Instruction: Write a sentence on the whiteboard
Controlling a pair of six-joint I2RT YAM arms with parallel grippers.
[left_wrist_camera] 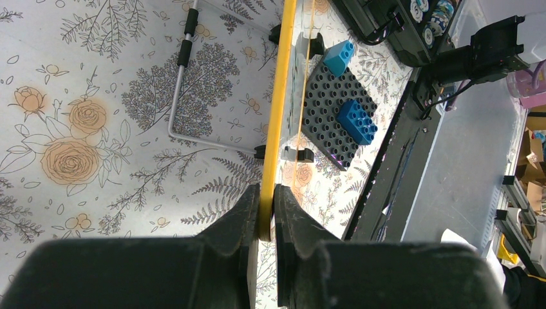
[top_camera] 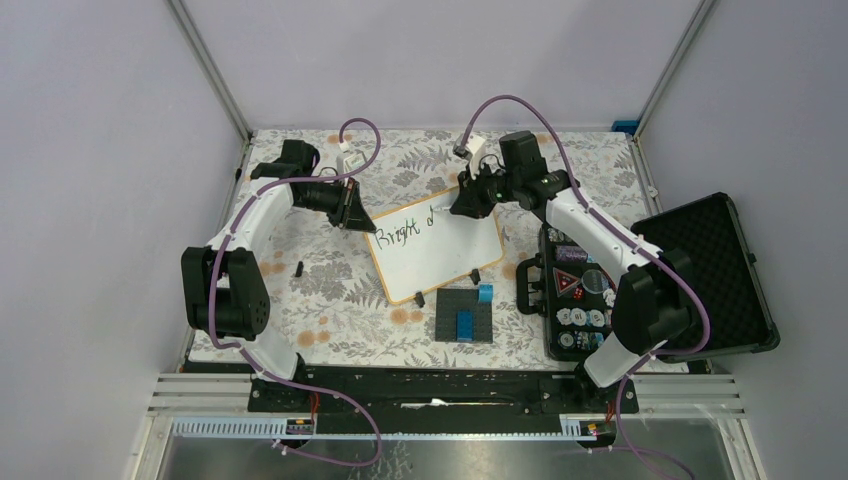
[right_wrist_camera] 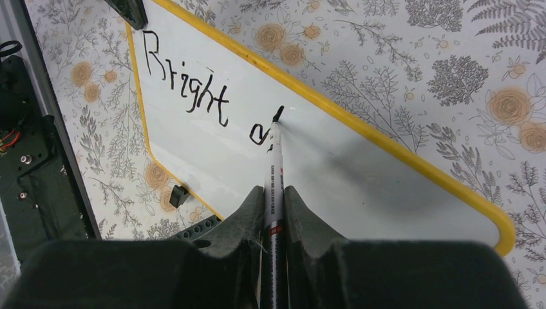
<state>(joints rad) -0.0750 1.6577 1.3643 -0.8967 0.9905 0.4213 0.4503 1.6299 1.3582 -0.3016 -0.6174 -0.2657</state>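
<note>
The whiteboard (top_camera: 440, 255) lies tilted on the floral cloth; its yellow frame also shows in the left wrist view (left_wrist_camera: 278, 96) and its white face in the right wrist view (right_wrist_camera: 360, 174). The sentence (right_wrist_camera: 193, 93) reads "Bright" plus a partly drawn "d" (top_camera: 418, 224). My left gripper (left_wrist_camera: 265, 212) is shut on the board's frame at its far left corner (top_camera: 352, 212). My right gripper (right_wrist_camera: 273, 203) is shut on a marker (right_wrist_camera: 274, 167), its black tip touching the board at the "d"; it shows in the top view (top_camera: 470, 205).
A dark grey brick plate (top_camera: 466, 316) with blue bricks (left_wrist_camera: 355, 120) lies in front of the board. An open black case of poker chips (top_camera: 640, 285) sits at the right. A small black piece (top_camera: 299, 268) lies on the cloth at the left.
</note>
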